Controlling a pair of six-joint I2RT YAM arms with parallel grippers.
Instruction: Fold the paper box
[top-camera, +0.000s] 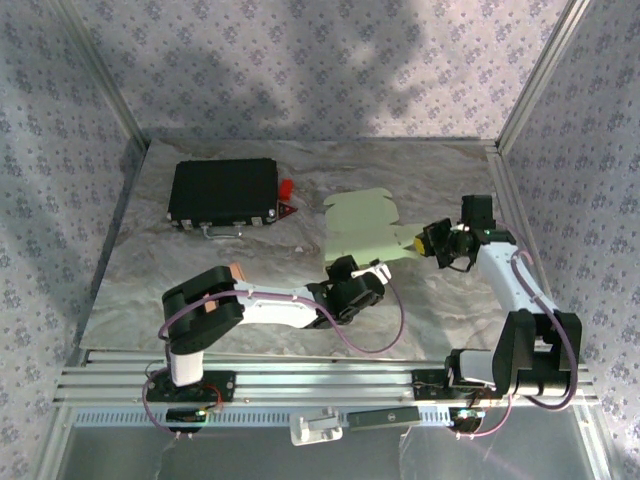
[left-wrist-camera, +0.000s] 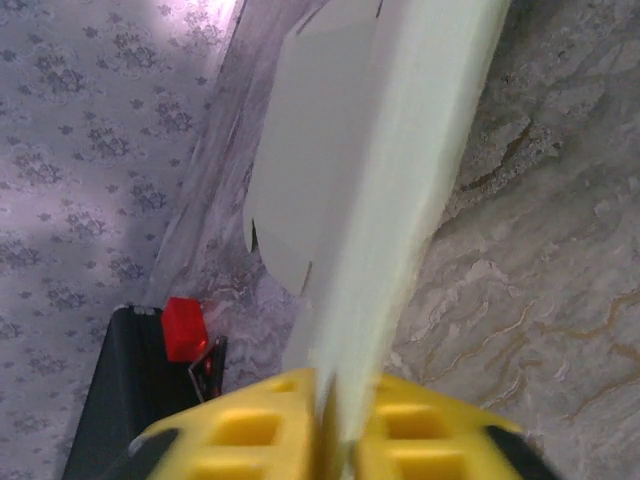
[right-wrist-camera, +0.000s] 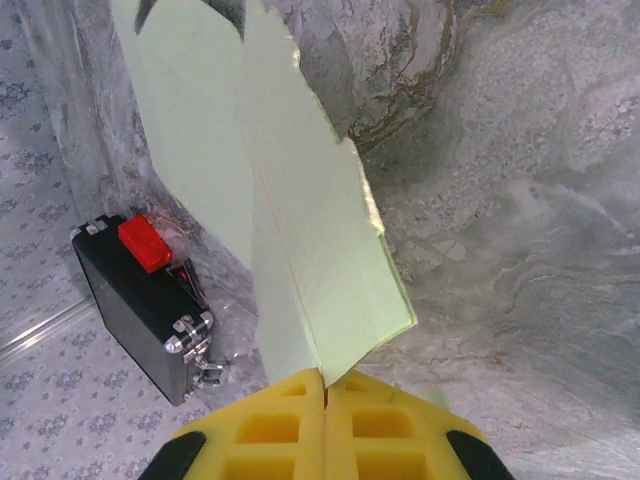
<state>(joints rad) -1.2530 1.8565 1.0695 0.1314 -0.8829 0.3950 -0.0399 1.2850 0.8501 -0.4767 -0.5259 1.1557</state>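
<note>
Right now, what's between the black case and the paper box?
Two small red pieces right beside the case, then bare table up to the paper box. The top view shows it.

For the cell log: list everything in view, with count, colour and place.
paper box: one, pale green, unfolded sheet at mid-table
black case: one, black with metal latches, far left of the table
red pieces: two, red, beside the black case's right end
table: one, grey marbled top
walls: lilac flower pattern, on three sides
left gripper: one, yellow pads, closing on the paper box's near edge
right gripper: one, yellow pads, shut on the paper box's right tab
</note>
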